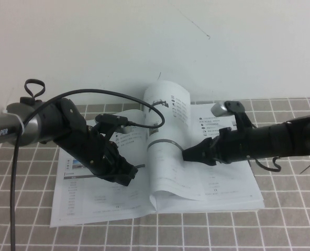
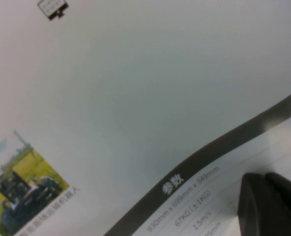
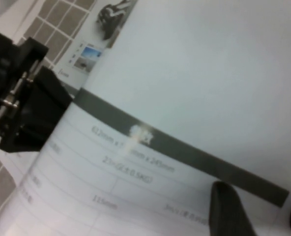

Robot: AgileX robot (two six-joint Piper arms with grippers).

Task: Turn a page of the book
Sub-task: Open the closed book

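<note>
The book [image 1: 92, 201] lies open on the checked cloth. The page [image 1: 168, 120], a white sheet with a grey bar, stands arched up over the spine at mid-book. My right gripper [image 1: 189, 155] is open, and its tips rest against the arched page's right face just below the grey bar. In the right wrist view its fingers [image 3: 229, 211] stand apart over the page [image 3: 194, 83]. My left gripper [image 1: 130, 177] is shut and empty, pressed down on the left-hand page. Its fingertips [image 2: 268, 201] lie on that page's table, beside the grey bar [image 2: 194, 169].
The grey checked tablecloth [image 1: 291, 219] lies around the book, with the white wall [image 1: 144, 42] behind. A black cable [image 1: 118, 95] loops from the left arm over the left page. The left arm's black body [image 3: 22, 93] shows close beyond the arched page.
</note>
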